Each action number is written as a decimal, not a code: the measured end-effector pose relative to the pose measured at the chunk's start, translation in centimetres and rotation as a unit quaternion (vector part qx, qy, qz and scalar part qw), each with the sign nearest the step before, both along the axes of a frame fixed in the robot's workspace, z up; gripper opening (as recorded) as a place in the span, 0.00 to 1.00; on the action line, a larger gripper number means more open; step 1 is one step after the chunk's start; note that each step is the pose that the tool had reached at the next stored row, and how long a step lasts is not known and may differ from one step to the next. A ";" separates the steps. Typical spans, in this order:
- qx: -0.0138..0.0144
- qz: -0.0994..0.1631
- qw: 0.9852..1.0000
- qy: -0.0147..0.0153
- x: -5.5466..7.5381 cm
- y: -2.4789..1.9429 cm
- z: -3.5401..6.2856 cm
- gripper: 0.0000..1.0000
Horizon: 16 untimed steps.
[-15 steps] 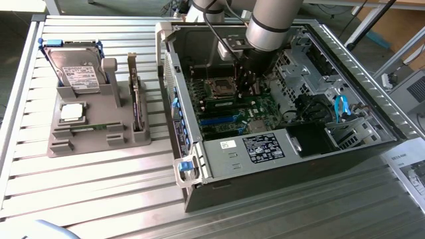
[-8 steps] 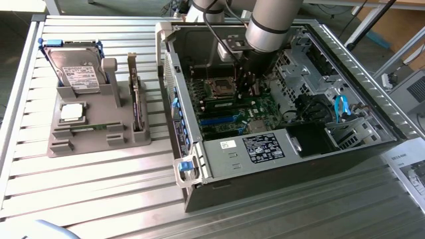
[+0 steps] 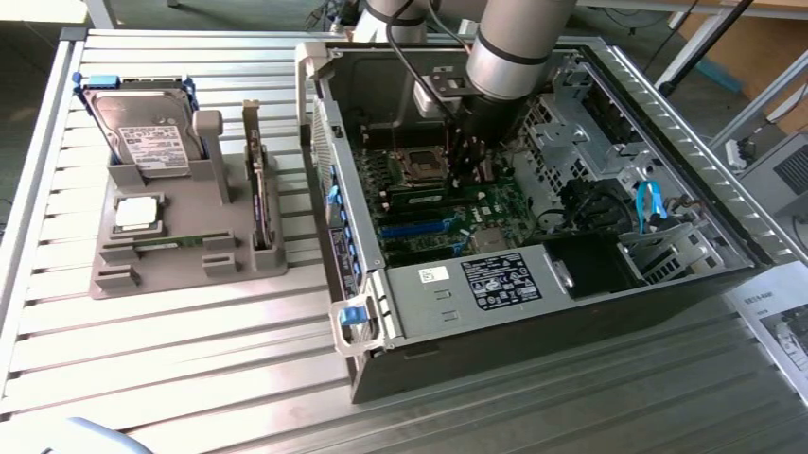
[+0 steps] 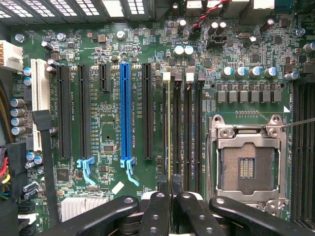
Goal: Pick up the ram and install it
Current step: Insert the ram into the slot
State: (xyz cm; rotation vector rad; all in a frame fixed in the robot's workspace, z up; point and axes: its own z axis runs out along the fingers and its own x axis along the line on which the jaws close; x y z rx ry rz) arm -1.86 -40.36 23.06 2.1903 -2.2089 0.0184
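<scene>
Black fingers [image 4: 158,211] of the gripper [image 4: 172,192] are clamped on the ram [image 4: 170,137], a thin green stick seen edge-on and held upright. It lines up with the row of memory slots [image 4: 189,128], over the one farthest from the processor socket [image 4: 246,164]; seated or just above it, can't tell. On the ram's other side is a blue card slot [image 4: 127,113]. The arm [image 3: 512,47] reaches down into the open computer case [image 3: 316,95], near the middle of the green board [image 4: 110,113]. Outside the case, toward the exterior view's left, a grey holder [image 3: 177,241] on the slatted table [image 3: 189,369] carries a hard drive [image 3: 149,132] and an upright card [image 3: 260,189].
</scene>
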 end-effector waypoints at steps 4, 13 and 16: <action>0.000 0.000 1.000 0.000 0.0 -0.05 -0.01 0.13; 0.000 0.000 1.000 0.000 0.0 -0.06 0.00 0.19; 0.000 0.000 1.000 0.000 0.0 -0.06 0.13 0.19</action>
